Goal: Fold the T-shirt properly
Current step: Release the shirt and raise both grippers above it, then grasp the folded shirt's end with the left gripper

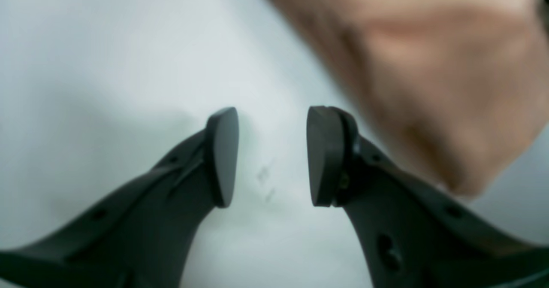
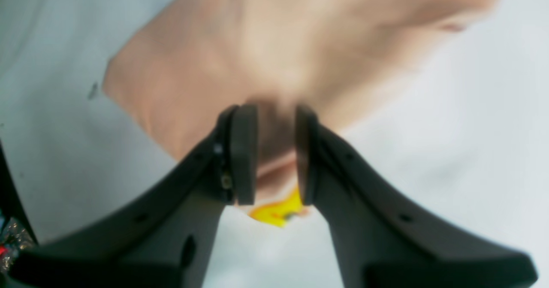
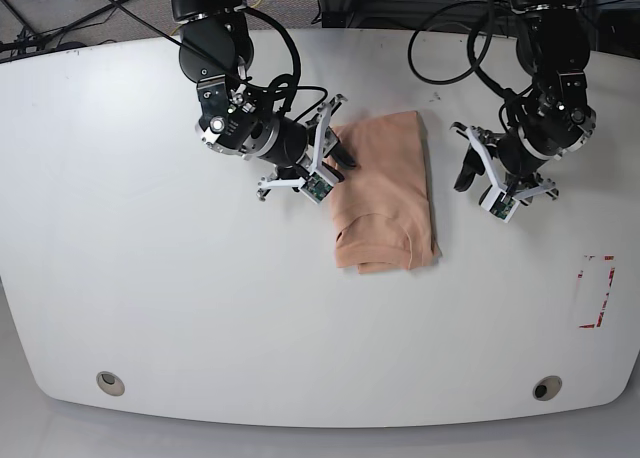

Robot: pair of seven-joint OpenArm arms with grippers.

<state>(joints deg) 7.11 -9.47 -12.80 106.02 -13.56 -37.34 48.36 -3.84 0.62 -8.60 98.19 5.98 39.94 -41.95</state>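
The peach, soft cotton T-shirt [image 3: 385, 188] lies folded into a narrow upright rectangle near the middle of the white, smooth-topped table [image 3: 150, 308], sleeves tucked in and a rumpled, doubled edge at its near end. The right gripper [image 2: 276, 155], black hard plastic with flat pads, hovers over the shirt's left edge, its jaws drawn close but holding nothing; a sliver of the yellow print [image 2: 279, 210] peeks out well below the pads. The left gripper [image 1: 272, 157] hovers over bare table just beside the shirt's other edge, jaws apart and holding nothing, seemingly waiting its turn. The cloth looks limp and matte, likely to sag wherever unsupported.
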